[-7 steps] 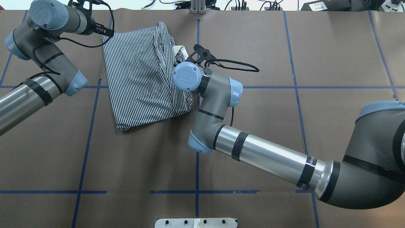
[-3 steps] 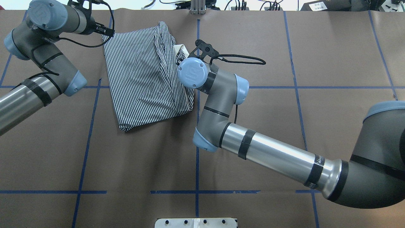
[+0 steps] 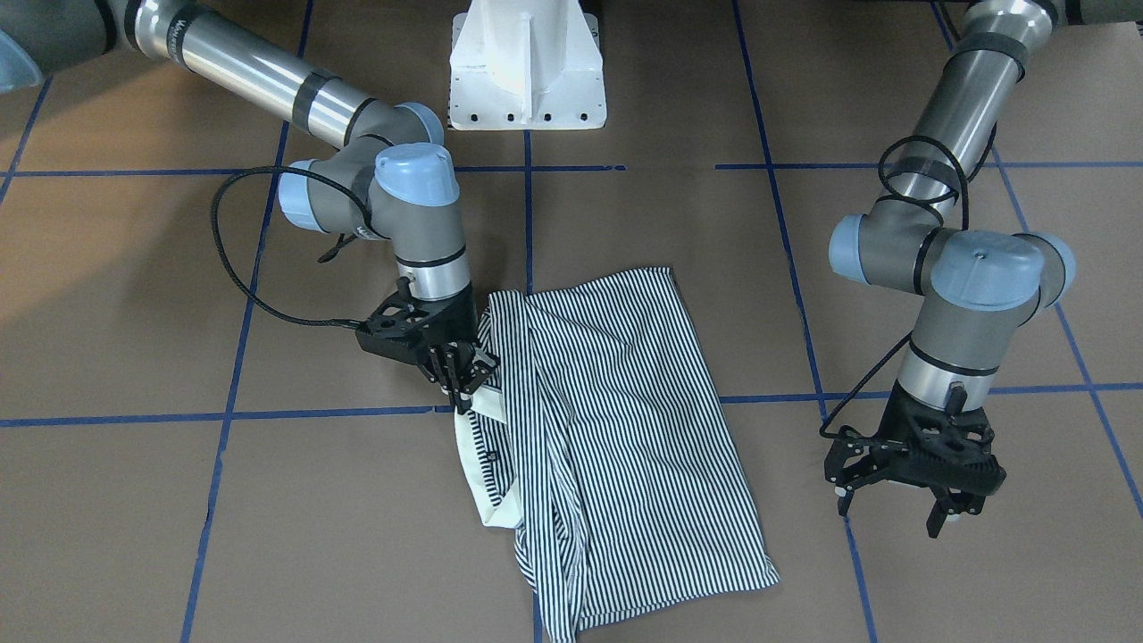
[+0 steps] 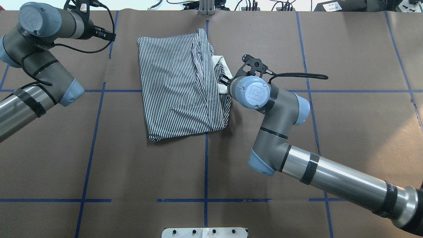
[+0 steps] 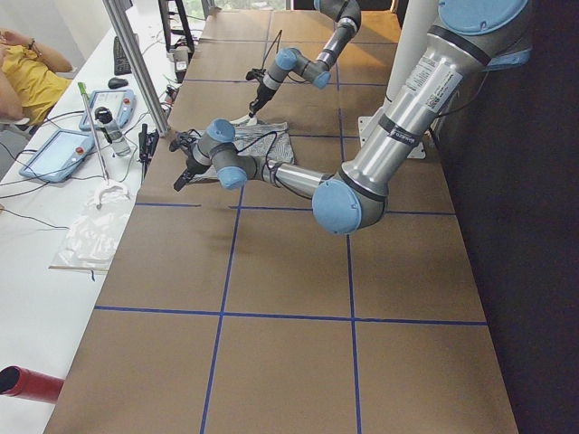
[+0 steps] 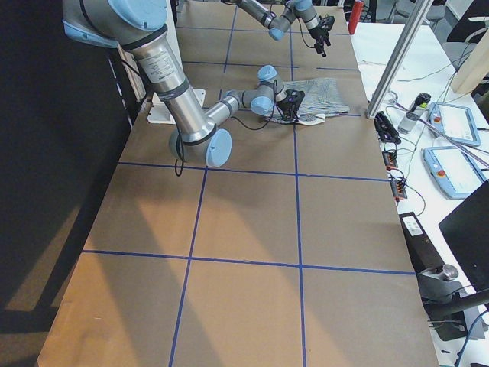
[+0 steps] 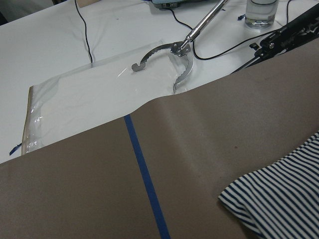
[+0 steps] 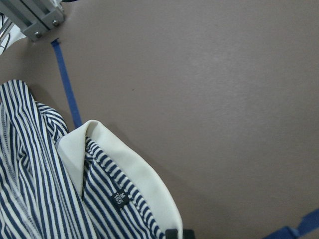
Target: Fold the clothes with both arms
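- Brown paper table [image 4: 148, 172] with a blue tape grid; shirt [image 4: 178, 86] lies part-folded, long axis running away from the base [image 3: 527, 62].
- Right gripper [image 3: 462, 386] is at the shirt's collar-side long edge, jaws pinched together on the collar [image 8: 144, 184] itself.
- Left gripper [image 3: 891, 511] is off the shirt's opposite long edge, well apart, jaws spread, empty.
- My read: right gripper is nearer, and the next fold carries its edge across the long axis.

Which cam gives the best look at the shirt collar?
Right wrist-mounted: the collar is close up, inner label visible. Front-facing shows a small cream strip, overhead a sliver; side views too small; left wrist misses it.
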